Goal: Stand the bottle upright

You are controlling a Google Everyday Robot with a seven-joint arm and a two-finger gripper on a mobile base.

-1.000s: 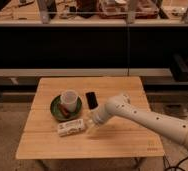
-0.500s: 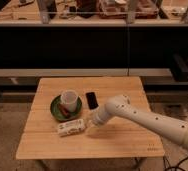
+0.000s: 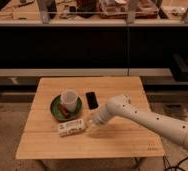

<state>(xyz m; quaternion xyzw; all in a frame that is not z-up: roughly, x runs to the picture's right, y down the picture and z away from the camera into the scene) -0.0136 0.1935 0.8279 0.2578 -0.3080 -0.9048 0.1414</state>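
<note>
The bottle [image 3: 71,127] is a pale cylinder with a printed label band. It lies on its side on the wooden table [image 3: 117,142], just in front of the green plate [image 3: 58,112]. My gripper [image 3: 90,122] sits at the end of the white arm, right at the bottle's right end, low over the table. Whether it touches the bottle is unclear.
A white cup [image 3: 69,100] stands on the green plate beside a small brown item [image 3: 62,107]. A black phone-like object [image 3: 92,99] lies flat behind the gripper. Dark shelving and a bench run behind the table. The white arm crosses the table's right side.
The gripper has closed a little at the bottle's right end. The bottle has stayed lying in the same place.
</note>
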